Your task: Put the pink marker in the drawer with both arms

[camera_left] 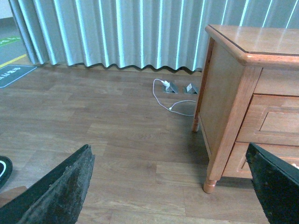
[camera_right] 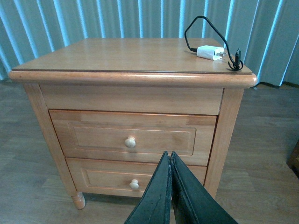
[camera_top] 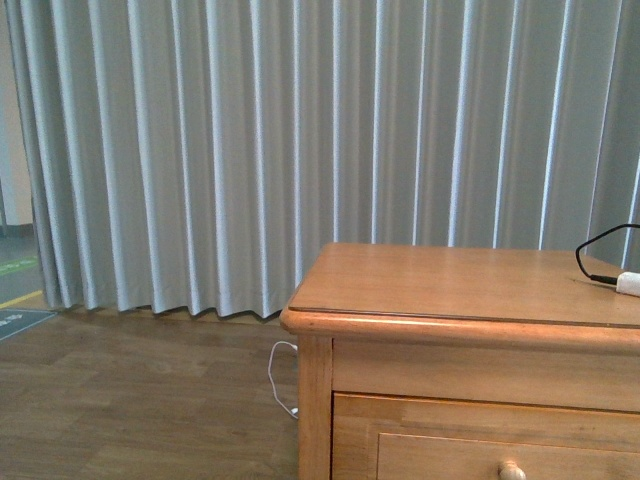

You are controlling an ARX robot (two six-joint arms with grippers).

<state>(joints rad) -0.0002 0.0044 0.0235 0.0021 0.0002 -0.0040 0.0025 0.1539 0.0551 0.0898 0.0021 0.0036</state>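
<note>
Nothing of my task looks done yet. The drawer [camera_right: 133, 138], the upper of 2 at the centre of the right wrist view, is fully closed, its round knob [camera_right: 130, 142] untouched. I see no pink marker in any of the 3 views. My right claw [camera_right: 170, 186] is pressed closed and empty at the bottom centre. My left claw [camera_left: 173, 186] gapes wide, empty. On the cabinet's surface [camera_right: 117, 56], upper right, 1 white plug [camera_right: 210, 52] with 1 black cable [camera_right: 205, 28].

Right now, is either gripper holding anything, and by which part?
Nothing is held. The left gripper is open with only floor between its fingers; the right gripper has its fingers pressed together, empty. No pink marker shows in any view.
</note>
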